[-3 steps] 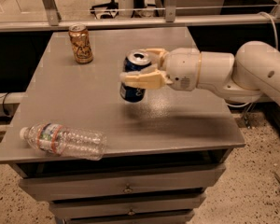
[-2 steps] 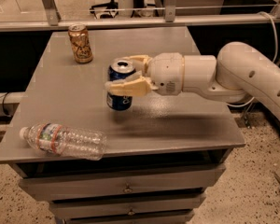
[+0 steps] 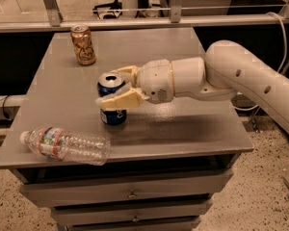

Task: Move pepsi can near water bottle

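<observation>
Pepsi can (image 3: 113,117) in tight grip of tool (image 3: 113,86), centre frame — near water bottle (image 3: 67,145) lying lower left on desk (image 3: 183,129).

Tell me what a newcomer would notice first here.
The gripper, at the middle of the table, has its jaws clamped on the pepsi can. The water bottle lies on its side at the front left edge; a gold-brown can stands upright at the back left.
</observation>
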### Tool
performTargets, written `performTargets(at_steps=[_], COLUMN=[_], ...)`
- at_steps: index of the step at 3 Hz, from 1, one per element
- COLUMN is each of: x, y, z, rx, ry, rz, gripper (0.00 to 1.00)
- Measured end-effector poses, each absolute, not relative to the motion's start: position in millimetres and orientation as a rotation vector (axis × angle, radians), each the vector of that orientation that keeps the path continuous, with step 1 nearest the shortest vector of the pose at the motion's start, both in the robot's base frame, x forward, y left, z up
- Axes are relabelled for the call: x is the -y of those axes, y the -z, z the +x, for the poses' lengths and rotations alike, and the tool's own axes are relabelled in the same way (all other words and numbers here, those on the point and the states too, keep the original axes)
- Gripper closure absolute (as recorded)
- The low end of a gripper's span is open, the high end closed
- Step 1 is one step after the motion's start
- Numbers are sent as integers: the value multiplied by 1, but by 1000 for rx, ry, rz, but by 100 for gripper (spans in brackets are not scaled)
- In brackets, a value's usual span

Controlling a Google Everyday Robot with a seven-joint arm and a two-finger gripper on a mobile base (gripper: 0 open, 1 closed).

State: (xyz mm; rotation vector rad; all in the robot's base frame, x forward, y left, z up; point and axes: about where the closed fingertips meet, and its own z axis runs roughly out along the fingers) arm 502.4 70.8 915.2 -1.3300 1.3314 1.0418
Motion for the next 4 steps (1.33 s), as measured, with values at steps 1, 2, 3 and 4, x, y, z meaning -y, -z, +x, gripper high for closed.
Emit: performTargets(at_steps=[1, 2, 3, 4], x=[-77, -81, -85, -87], y=[-914, -914, -913, -911], z=[493, 481, 472, 468], rx=[-1315, -1308, -1306, -1310], ry=[-1046, -1070, -1093, -1108], rz=[-1396, -1419, -1422, -1416], gripper=[75, 52, 28, 5])
